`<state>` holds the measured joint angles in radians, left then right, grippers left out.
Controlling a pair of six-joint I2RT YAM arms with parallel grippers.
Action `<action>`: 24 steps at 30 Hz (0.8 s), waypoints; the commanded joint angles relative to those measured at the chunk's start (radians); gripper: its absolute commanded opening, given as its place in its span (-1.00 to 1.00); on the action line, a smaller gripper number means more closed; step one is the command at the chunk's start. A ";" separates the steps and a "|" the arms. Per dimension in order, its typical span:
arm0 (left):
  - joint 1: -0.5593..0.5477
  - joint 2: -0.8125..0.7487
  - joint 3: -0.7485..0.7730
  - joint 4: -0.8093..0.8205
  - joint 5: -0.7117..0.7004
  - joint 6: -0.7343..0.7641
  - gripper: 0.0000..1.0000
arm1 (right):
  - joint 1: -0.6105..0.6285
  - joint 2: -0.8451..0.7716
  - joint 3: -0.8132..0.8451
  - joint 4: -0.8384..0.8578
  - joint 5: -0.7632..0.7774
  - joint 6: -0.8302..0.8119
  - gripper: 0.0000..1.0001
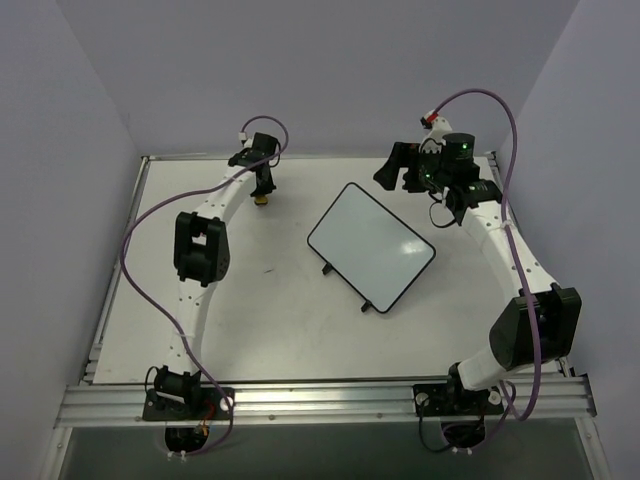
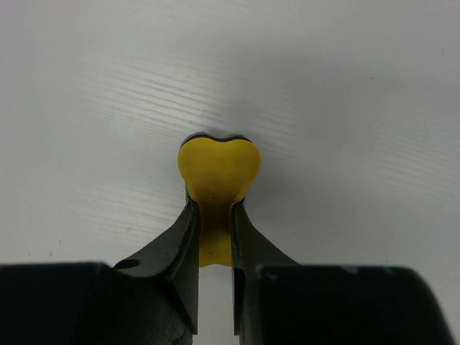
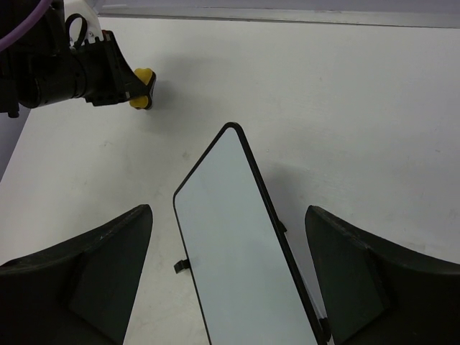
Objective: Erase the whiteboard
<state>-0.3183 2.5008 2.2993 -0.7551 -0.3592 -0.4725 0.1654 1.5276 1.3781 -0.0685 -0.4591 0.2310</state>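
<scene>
Near the middle of the top view, flat on the table (image 1: 250,320): the whiteboard (image 1: 370,247), turned askew, with its long axis from upper left to lower right of the frame. Small black clips (image 1: 327,268) along the lower-left long edge. No writing to be made out on the white surface from any view; perhaps too faint to tell.

To the upper left of the board, and well apart from it: the left gripper (image 1: 263,192), pointing down at the bare table, closed narrow on a yellow pad (image 2: 218,172). Seen from the left wrist as a heart-shaped piece squeezed between both fingers, with its tip at or very near the tabletop; contact not sure.

At the upper right of the board, above its far corner: the right gripper (image 1: 400,168), spread wide and holding nothing, looking down along the board.

Judged as the moment of setting the pad down after wiping. From the pad, the board lies to the lower right in the top view, but no carry in that direction comes next; the pad is let go here on the table. Right arm nearer to the board, but without a tool; likely no longer needed for steadying an edge against sliding.
</scene>
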 commanded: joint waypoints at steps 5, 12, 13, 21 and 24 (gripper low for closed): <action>0.004 -0.003 0.049 -0.023 0.023 -0.015 -0.37 | 0.009 -0.057 -0.013 0.009 0.016 -0.019 0.66; 0.004 -0.026 0.026 -0.006 0.028 -0.009 0.07 | 0.008 -0.067 -0.007 -0.004 0.027 -0.032 0.67; 0.004 -0.034 0.022 0.000 0.028 -0.009 0.16 | 0.008 -0.067 -0.007 -0.008 0.027 -0.033 0.67; 0.004 -0.094 -0.017 0.022 0.017 -0.008 0.33 | 0.009 -0.078 -0.011 -0.011 0.028 -0.039 0.67; 0.004 -0.137 -0.014 0.019 0.014 0.001 0.34 | 0.008 -0.087 -0.010 -0.016 0.033 -0.039 0.67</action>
<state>-0.3153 2.4802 2.2810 -0.7601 -0.3370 -0.4854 0.1654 1.4933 1.3663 -0.0837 -0.4404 0.2077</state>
